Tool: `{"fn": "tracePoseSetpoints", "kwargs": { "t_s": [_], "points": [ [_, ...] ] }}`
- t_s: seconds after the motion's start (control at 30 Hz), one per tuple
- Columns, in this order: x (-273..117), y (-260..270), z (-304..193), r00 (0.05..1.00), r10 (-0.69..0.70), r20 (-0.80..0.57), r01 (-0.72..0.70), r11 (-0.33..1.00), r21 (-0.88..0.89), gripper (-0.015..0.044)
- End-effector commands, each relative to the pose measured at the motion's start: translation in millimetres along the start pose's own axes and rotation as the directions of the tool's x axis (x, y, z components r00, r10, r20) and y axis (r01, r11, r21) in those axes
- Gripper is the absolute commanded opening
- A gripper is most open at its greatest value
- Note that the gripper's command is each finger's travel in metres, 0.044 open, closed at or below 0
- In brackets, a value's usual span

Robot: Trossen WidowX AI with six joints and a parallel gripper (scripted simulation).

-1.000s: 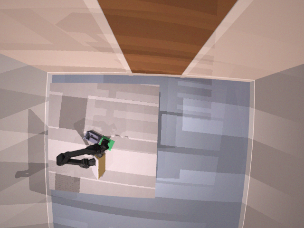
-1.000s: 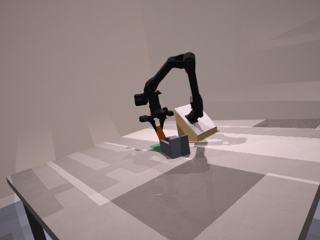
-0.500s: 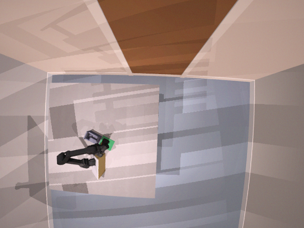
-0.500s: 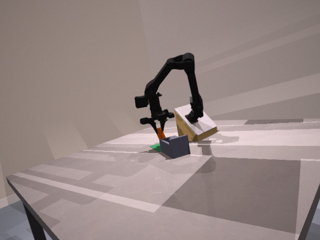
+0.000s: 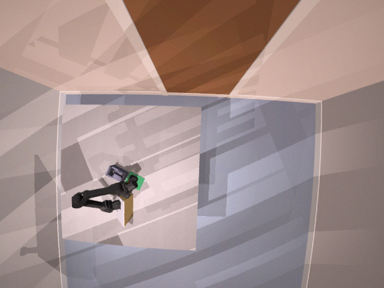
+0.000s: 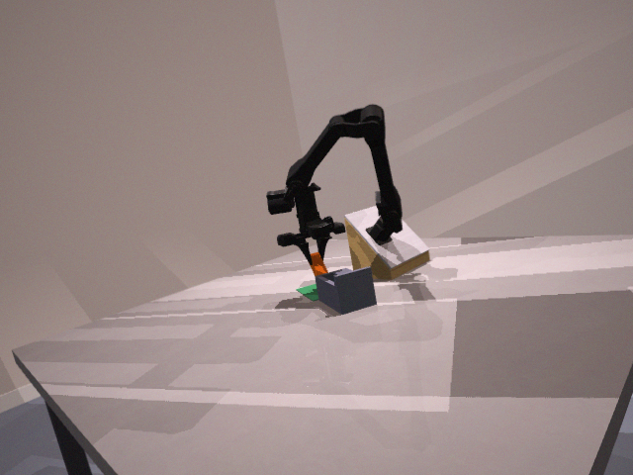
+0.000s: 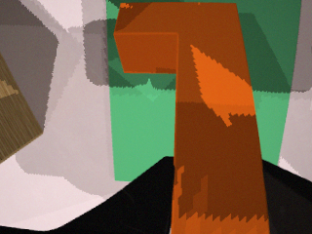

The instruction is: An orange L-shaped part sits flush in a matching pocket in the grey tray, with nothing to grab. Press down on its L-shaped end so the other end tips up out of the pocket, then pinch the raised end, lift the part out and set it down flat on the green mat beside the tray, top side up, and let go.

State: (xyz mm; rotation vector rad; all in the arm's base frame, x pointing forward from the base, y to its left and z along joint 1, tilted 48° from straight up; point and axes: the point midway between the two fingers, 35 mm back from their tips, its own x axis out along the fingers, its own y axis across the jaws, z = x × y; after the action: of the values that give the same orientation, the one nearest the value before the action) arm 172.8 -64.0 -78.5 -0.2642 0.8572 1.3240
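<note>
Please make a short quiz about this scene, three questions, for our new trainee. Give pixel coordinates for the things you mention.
1. What colour is the mat (image 5: 140,182) (image 6: 308,292) (image 7: 141,132)?
2. True or false: the orange part (image 6: 318,265) (image 7: 214,117) is lying in the pocket of the tray (image 5: 119,174) (image 6: 357,291).
3. The gripper (image 6: 316,257) is: (a) open with nothing in it, (b) shut on the orange part, (c) shut on the tray wall.

Key: 1. green; 2. false; 3. b
</note>
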Motion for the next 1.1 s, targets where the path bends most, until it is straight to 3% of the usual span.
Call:
{"fn": "tracePoseSetpoints", "kwargs": {
  "t_s": [0.0, 0.23, 0.4, 0.53, 1.07],
  "points": [
    [0.0, 0.0, 0.0, 1.0, 0.0, 0.0, 0.0, 1.0, 0.0, 0.0079],
    [-2.2, -0.4, -0.1, 1.0, 0.0, 0.0, 0.0, 1.0, 0.0, 0.0263],
    [-46.1, -4.1, -1.5, 1.0, -0.002, -0.001, 0.002, 1.0, 0.004, 0.0394],
    [-88.1, 0.2, -0.3, 1.0, -0.002, 0.002, 0.002, 1.0, 0.006, 0.04],
    [-84.3, -3.9, -1.7, 1.0, -0.026, -0.002, 0.026, 1.0, 0.008, 0.04]
  ]
}}
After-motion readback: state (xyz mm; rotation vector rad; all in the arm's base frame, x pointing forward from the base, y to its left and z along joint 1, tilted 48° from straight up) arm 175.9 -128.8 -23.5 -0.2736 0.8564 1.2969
